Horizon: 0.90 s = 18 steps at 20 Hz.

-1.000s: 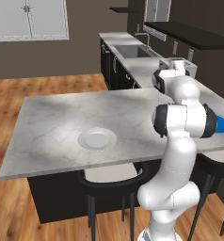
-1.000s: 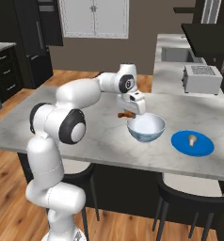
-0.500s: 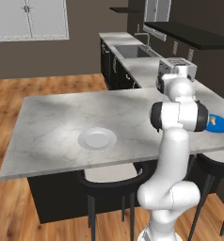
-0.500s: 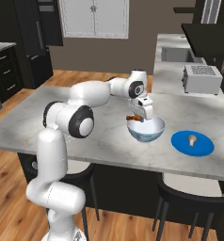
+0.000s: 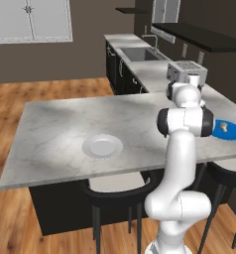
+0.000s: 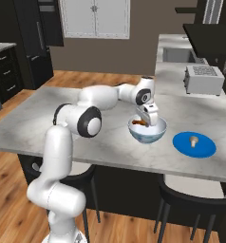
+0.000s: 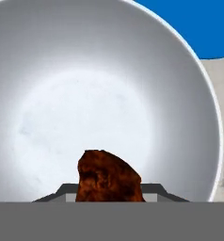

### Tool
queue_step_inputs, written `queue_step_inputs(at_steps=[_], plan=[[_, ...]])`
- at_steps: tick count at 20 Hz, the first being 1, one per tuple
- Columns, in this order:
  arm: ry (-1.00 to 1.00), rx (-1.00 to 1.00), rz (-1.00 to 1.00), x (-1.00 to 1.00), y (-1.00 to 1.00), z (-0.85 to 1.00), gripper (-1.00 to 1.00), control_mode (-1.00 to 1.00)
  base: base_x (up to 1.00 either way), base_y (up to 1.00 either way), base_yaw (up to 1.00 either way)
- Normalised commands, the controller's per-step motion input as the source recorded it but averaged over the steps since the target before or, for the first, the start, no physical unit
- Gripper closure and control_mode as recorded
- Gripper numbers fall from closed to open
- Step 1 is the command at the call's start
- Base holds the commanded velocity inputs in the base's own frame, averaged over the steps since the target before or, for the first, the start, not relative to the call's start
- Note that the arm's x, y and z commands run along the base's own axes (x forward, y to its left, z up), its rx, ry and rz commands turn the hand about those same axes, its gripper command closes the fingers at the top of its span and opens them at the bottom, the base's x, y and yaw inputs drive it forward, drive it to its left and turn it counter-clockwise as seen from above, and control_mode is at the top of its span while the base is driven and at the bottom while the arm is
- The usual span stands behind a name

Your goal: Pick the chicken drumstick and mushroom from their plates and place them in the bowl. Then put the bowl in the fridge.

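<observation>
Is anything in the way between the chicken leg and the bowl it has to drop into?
No, nothing visible is. The hand holds the chicken drumstick right over the bowl, and in the hand view the white inside of the bowl lies bare beneath it. The mushroom sits off to the side on the blue plate.

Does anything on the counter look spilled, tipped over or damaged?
Nothing stands out. The bowl stands upright, the gripper holds the chicken drumstick over it, the mushroom sits on the blue plate, and the white plate lies flat.
</observation>
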Motion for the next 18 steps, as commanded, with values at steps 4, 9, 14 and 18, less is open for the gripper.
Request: queue_step_inputs(at_steps=[4, 9, 14, 18], plan=[[0.00, 0.02, -0.07, 0.03, 0.00, -0.27, 1.00, -1.00, 0.00, 0.00, 0.00], [0.00, 0.00, -0.07, 0.19, 0.00, -0.27, 1.00, -1.00, 0.00, 0.00, 0.00], [0.00, 0.00, -0.07, 0.13, 0.00, -0.28, 1.00, -1.00, 0.00, 0.00, 0.00], [0.00, 0.00, -0.04, 0.03, -0.02, -0.27, 1.00, -1.00, 0.00, 0.00, 0.00]])
